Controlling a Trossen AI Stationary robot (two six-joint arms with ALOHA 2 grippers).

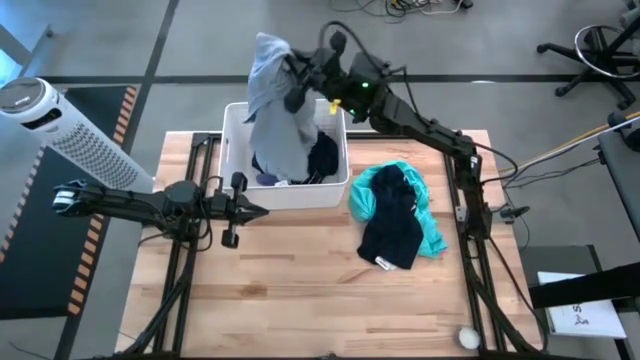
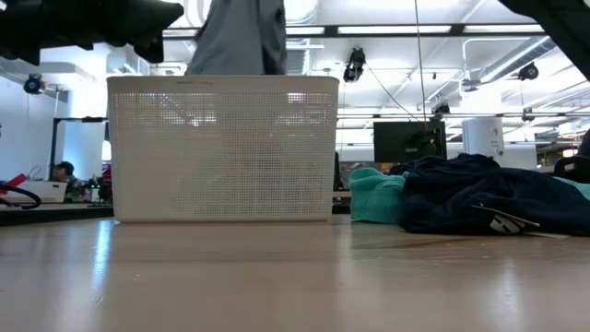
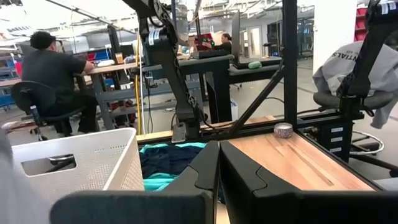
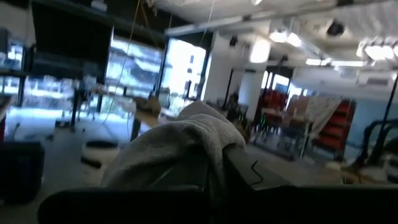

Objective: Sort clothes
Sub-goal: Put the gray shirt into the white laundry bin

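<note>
A white mesh bin (image 1: 336,188) stands at the table's far middle with dark clothes (image 1: 322,158) inside. Above it my right gripper (image 1: 294,88) is shut on a grey garment (image 1: 275,110), which hangs down into the bin (image 2: 221,148); in the low view the grey garment (image 2: 240,37) shows above the rim. A teal garment (image 1: 432,232) lies on the table right of the bin, with a dark navy one (image 1: 392,228) on top of it. My left gripper (image 1: 260,211) is shut, level, just in front of the bin's near wall, touching nothing. My right gripper holds the grey garment by a bunched fold at its top (image 4: 186,140), which drapes over the fingers (image 4: 249,171). It comes roughly level from the table's far right. The garment hangs below it, slack, and its lower end (image 1: 290,165) reaches inside the bin.
A white tower fan (image 1: 60,125) stands off the table's left edge. A small round thing (image 1: 467,338) sits at the near right corner. The near half of the wooden table (image 1: 300,300) is bare. A seated person (image 3: 53,74) is in the room beyond.
</note>
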